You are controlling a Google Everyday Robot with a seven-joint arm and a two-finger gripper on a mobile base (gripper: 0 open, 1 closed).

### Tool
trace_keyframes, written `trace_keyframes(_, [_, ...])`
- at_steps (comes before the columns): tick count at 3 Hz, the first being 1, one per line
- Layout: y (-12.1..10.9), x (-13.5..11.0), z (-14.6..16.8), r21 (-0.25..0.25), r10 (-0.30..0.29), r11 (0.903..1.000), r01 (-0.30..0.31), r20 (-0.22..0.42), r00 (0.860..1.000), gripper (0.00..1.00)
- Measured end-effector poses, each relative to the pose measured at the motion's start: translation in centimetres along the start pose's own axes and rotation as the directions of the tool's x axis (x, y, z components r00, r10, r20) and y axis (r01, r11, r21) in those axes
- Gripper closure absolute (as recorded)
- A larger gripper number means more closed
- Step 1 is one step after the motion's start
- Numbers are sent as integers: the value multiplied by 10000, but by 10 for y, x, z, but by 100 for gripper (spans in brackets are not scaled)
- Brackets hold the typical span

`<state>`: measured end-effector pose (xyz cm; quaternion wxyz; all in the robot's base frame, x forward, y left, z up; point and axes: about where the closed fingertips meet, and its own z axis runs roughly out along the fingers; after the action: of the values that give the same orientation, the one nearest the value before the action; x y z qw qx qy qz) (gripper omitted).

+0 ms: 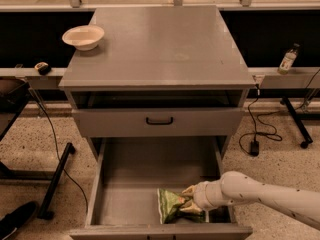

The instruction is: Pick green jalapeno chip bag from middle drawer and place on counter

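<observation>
Gripper (189,200) at the middle of the green chip bag (171,205), low in the open middle drawer (129,183).

You see the cabinet from the front and above. The bag lies crumpled on the drawer floor in the front right part, close to the front wall. Your one arm (260,193) reaches in from the right, and the gripper meets the bag's middle, so the bag sticks out on both sides of it. The bag's long side seems to run left to right, though its middle is partly hidden by the gripper. You cannot tell whether the gripper has closed on the bag. The counter (165,44) lies above and behind the bag, past the shut drawer front (115,121). A cream bowl (83,36) sits at the counter's left edge, well apart from the middle of the top.
</observation>
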<state>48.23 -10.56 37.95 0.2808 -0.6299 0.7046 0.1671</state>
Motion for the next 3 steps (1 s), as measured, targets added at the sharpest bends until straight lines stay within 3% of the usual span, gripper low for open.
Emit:
trace_keyframes(1, [-3,-14,-15,65,-139,9999,136,436,9990,97])
trace_keyframes(2, [-12,-29,-49,592,-13,9982,-40,902,9959,100])
trace_keyframes(3, [-45,-42,-125,1424,-236,9898,88,1026,9944,100])
